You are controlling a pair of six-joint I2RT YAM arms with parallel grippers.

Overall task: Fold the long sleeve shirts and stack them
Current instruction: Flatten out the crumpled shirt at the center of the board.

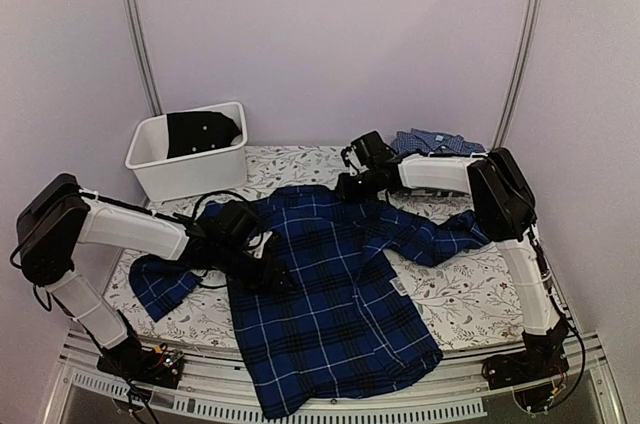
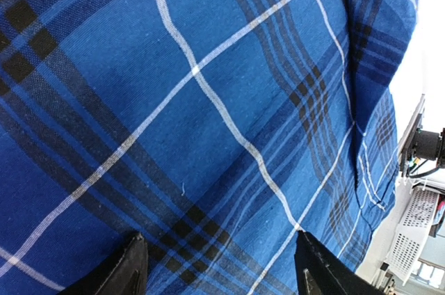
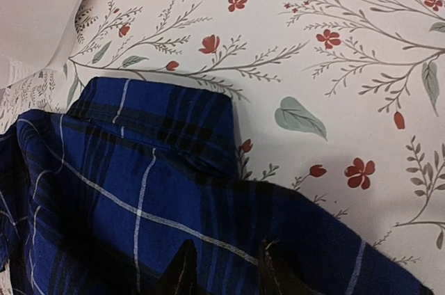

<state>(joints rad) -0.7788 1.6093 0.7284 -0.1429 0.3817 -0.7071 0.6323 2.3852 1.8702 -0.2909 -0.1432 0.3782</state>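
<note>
From above, the plaid shirt (image 1: 340, 294) lies spread across the bench (image 1: 470, 294), with the lighter checked shirt (image 1: 435, 142) at the far edge. In the left wrist view, the left pincer (image 2: 222, 267) is released, its jaws wide just over the plaid. In the right wrist view, the right pincer (image 3: 224, 270) has narrowed on the cloth just below the collar (image 3: 160, 114), but I cannot tell if it grips. I'd pinch the cloth firmly and lift evenly.

The navy plaid shirt (image 1: 340, 304) lies spread unfolded; the lighter checked shirt (image 1: 435, 141) sits folded behind.

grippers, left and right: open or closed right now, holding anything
left gripper: jaws open, nothing held, over the plaid shirt.
right gripper: jaws close together at the plaid shirt; whether they grip the cloth cannot be told.
</note>
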